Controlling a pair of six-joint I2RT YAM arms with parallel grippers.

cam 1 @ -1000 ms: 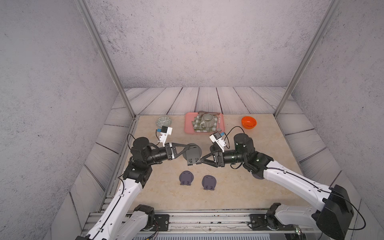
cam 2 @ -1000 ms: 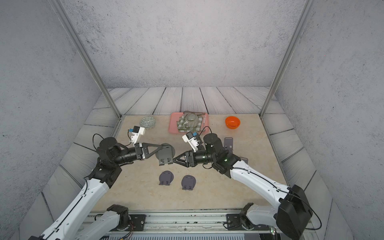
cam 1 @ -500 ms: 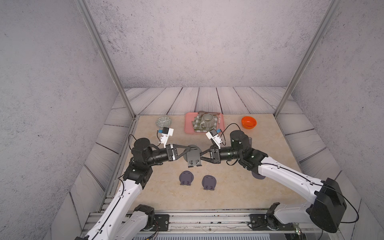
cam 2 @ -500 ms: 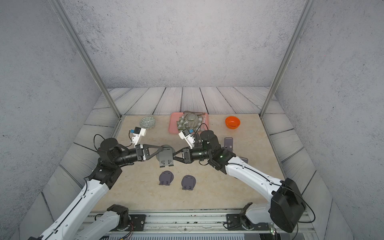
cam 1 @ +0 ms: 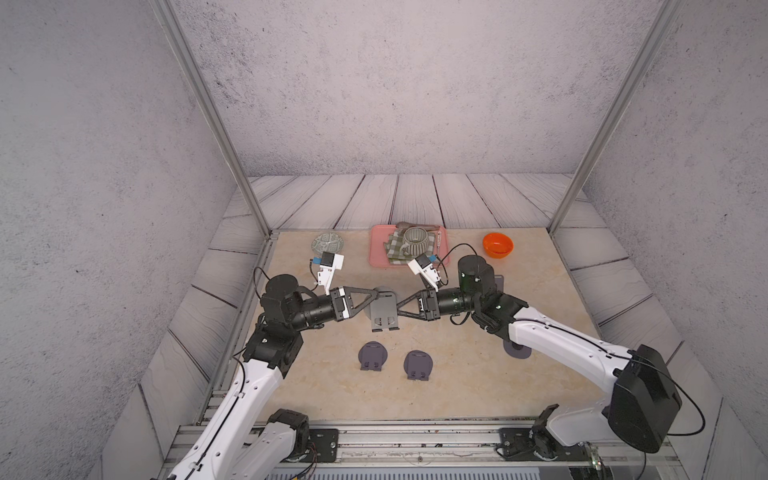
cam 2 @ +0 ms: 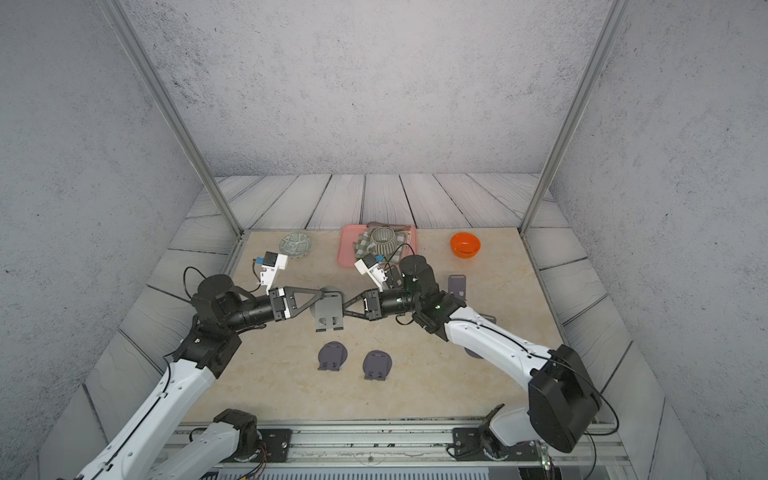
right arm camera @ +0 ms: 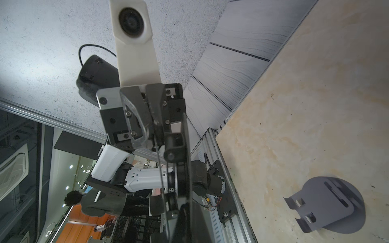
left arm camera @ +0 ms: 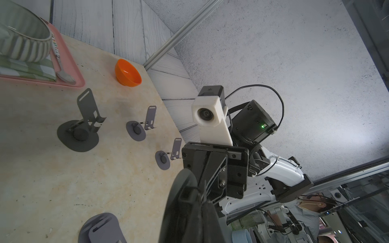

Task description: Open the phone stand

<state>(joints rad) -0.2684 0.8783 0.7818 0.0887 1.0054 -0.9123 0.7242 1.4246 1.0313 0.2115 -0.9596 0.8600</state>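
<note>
Six phone stands in total. One grey phone stand (cam 1: 383,313) up over the middle of the table (cam 1: 465,399), between the two arms, hook end toward the front edge. Gripped from both sides: left gripper (cam 1: 375,294) clenched on its left edge, right gripper (cam 1: 399,306) clenched on its right edge, both pinched tight on it. Shows edge-on in both wrist views; a gap between thin back plate and round base in the right wrist view.

Two folded ones flat on the table just in front, side by side, not touching: left folded stand (cam 1: 372,356), right folded stand (cam 1: 418,364).

Three opened ones upright on the right half of the table, mostly hidden behind the right arm in both top views, all plain in the left wrist view: nearest opened stand (left arm camera: 84,117), middle opened stand (left arm camera: 143,126), farthest opened stand (left arm camera: 168,156).

Along the back edge, left to right, well apart: one patterned dish (cam 1: 328,243), one pink tray (cam 1: 378,261), one orange bowl (cam 1: 497,245). On the tray: one ribbed cup (cam 1: 415,243) on one checked cloth (cam 1: 392,251), one spoon (left arm camera: 63,73) beside them.
</note>
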